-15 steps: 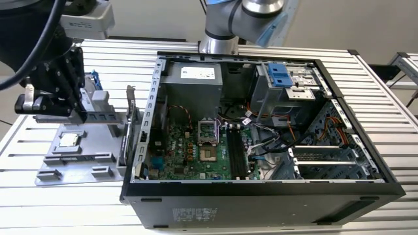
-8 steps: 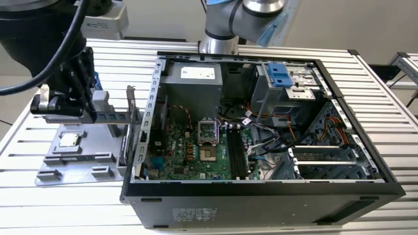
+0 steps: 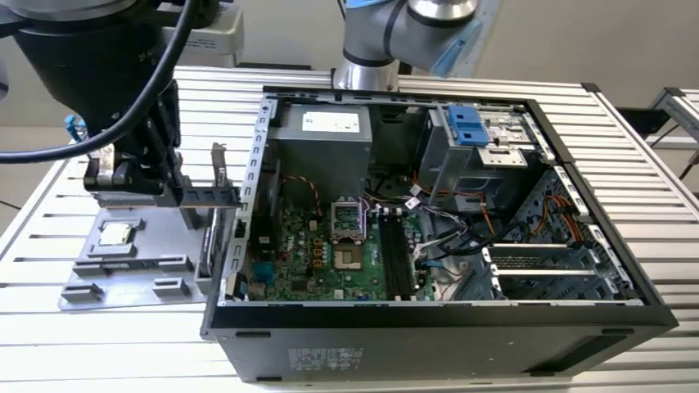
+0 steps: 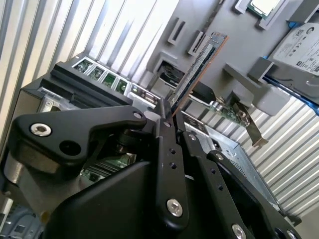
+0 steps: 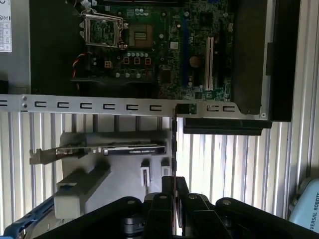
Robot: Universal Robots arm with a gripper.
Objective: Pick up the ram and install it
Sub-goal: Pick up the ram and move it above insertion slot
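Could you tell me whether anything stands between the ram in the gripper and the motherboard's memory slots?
Yes. The gripper holds the ram outside the computer case, by the grey tray. The case's metal side wall lies between it and the memory slots on the motherboard.

Your ram (image 4: 197, 67), slim long stick seen edge-on in the second wrist view, dark green board with a coppery edge, gripped around its middle by the gripper (image 4: 168, 113), far end free in the air
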